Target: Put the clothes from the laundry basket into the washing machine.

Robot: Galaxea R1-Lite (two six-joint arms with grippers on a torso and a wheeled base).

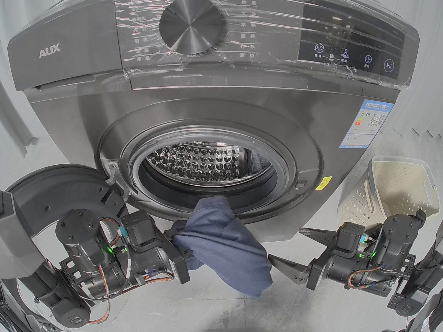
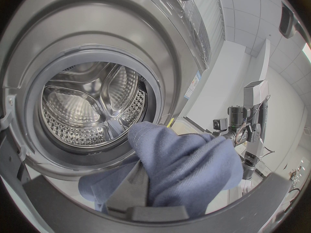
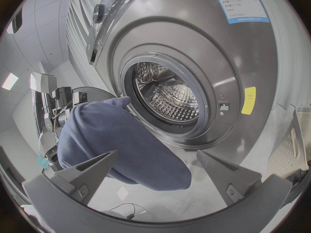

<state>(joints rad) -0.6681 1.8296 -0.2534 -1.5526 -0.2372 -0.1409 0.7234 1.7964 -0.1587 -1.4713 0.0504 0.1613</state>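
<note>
Glossy grey floor (image 1: 207, 310) across the lower middle of the head view; thin dark cable (image 3: 124, 207) lying on it; white tiled ceiling (image 3: 42, 26) with a lit panel (image 3: 9, 81).

Extends the left arm low and forward, wrist angled inward, left gripper (image 1: 181, 241) clamped on a fold of blue cloth (image 1: 226, 250), one dark finger (image 2: 134, 185) pressed up into the fabric. Holds the right arm at about the same height on the opposite side, wrist level, right gripper (image 1: 285, 244) pointing inward toward the left one, its two tapered fingers (image 3: 97, 165) spread wide. Shows a green light on each wrist, and the lower right fingertip just beside the hanging cloth, contact unclear.
</note>
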